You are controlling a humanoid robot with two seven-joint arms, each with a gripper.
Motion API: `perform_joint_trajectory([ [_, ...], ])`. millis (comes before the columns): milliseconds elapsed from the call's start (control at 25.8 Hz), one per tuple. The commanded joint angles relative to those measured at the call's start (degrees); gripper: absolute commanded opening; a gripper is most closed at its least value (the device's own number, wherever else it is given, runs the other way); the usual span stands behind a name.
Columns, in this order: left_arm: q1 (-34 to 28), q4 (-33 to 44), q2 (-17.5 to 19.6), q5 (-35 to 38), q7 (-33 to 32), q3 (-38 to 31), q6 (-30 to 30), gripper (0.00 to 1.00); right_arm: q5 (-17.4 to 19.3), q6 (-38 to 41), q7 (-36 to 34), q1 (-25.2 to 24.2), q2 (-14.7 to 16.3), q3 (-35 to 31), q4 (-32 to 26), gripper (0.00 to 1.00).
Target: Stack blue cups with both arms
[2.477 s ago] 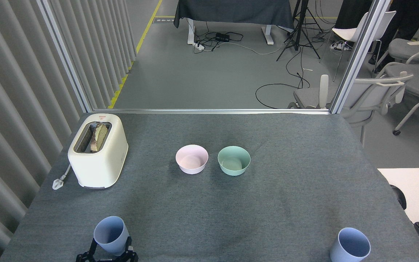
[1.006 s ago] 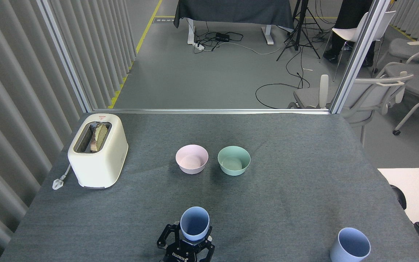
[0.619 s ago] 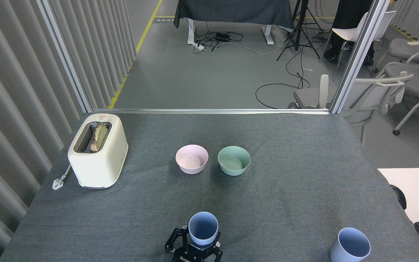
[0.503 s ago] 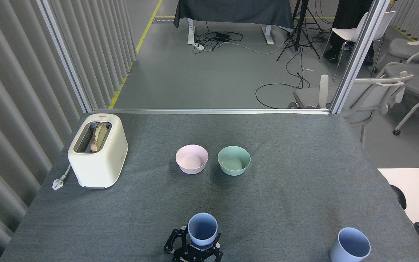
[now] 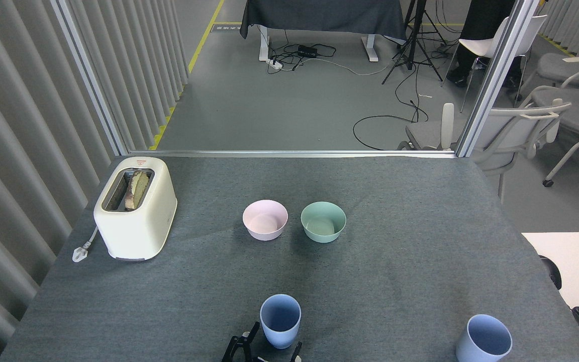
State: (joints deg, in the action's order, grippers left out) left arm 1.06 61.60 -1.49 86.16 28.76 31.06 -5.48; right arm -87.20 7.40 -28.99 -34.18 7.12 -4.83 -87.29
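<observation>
Though smooth, tapered blue cups (image 5: pixel 280 320).

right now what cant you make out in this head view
- Left claw: cut off by the bottom edge; only two prongs show, either side of the centre blue cup, seemingly apart from it.
- Right claw: not in view.
- Right blue cup: base cut off by the bottom edge.
- Toaster: lower part of the bread hidden in the slot.

so the left gripper (image 5: pixel 269 348) hauled one blue cup (image 5: pixel 280 320) from the near-left corner over to the front middle of the counter (image 5: pixel 420 261), and now its fingers (image 5: pixel 246 338) have spread off it and dropped back.
</observation>
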Motion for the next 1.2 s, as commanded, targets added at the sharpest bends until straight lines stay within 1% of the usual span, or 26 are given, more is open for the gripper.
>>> perform_joint_trajectory([
  [0, -3.7, 2.6, 1.4, -0.1, -0.1, -2.4, -0.9, 1.0, 0.0, 0.0, -0.4, 0.0, 0.0, 0.0, 0.0, 1.0],
  [116, -8.9, 8.6, 2.6, -0.1, -0.1, -5.1, -0.9, 1.0, 0.0, 0.2, -0.5, -0.4, -0.3, -0.1, 0.0, 1.0],
  [271, -15.6, 18.3, 6.5, -0.9, -0.3, -9.3, -0.6, 1.0, 0.3, 0.8, -0.8, -1.6, -0.4, -2.4, 0.0, 1.0],
  [348, -18.7, 21.0, 7.0, -3.2, -0.4, -12.2, -0.2, 1.0, 1.0, 1.0, -0.8, -1.6, -0.2, -4.4, 0.0, 1.0],
  [426, -20.9, 22.2, 7.2, -5.7, -0.3, -14.3, 0.0, 1.0, 1.3, 2.1, 0.0, -0.9, 0.0, -5.4, 0.8, 1.0],
  [465, -21.4, 22.1, 7.4, -6.3, -0.3, -15.2, 0.0, 1.0, 1.0, 2.4, 0.5, -0.2, 0.2, -5.6, 2.0, 1.0],
  [542, -21.8, 21.5, 7.7, -6.4, -0.2, -16.6, 0.0, 1.0, 0.9, 2.4, 4.1, 4.0, 1.6, -5.5, 4.3, 1.0],
  [619, -21.9, 21.6, 7.8, -6.4, -0.2, -17.0, 0.0, 1.0, 0.9, 2.4, 7.3, 7.2, 2.1, -5.5, 6.4, 1.0],
  [658, -21.9, 21.7, 7.7, -6.4, -0.1, -17.0, -0.1, 1.0, 0.9, 2.5, 7.5, 8.1, 2.3, -5.5, 7.0, 1.0],
  [735, -21.9, 21.7, 7.7, -6.4, -0.1, -17.1, -0.1, 1.0, 0.9, 2.5, 7.5, 10.1, 3.8, -5.5, 8.4, 1.0],
  [813, -21.8, 21.8, 7.7, -6.4, -0.1, -17.1, -0.3, 1.0, 1.2, 2.4, 7.6, 11.9, 4.6, -5.5, 9.4, 1.0],
  [929, -21.9, 21.7, 7.7, -6.4, -0.1, -17.0, -0.3, 1.0, 1.3, 2.4, 7.7, 14.0, 4.7, -5.6, 10.9, 1.0],
  [1161, -21.8, 21.7, 7.6, -6.4, -0.1, -17.1, -0.3, 1.0, 1.3, 2.4, 8.2, 18.0, 5.8, -5.6, 13.1, 1.0],
])
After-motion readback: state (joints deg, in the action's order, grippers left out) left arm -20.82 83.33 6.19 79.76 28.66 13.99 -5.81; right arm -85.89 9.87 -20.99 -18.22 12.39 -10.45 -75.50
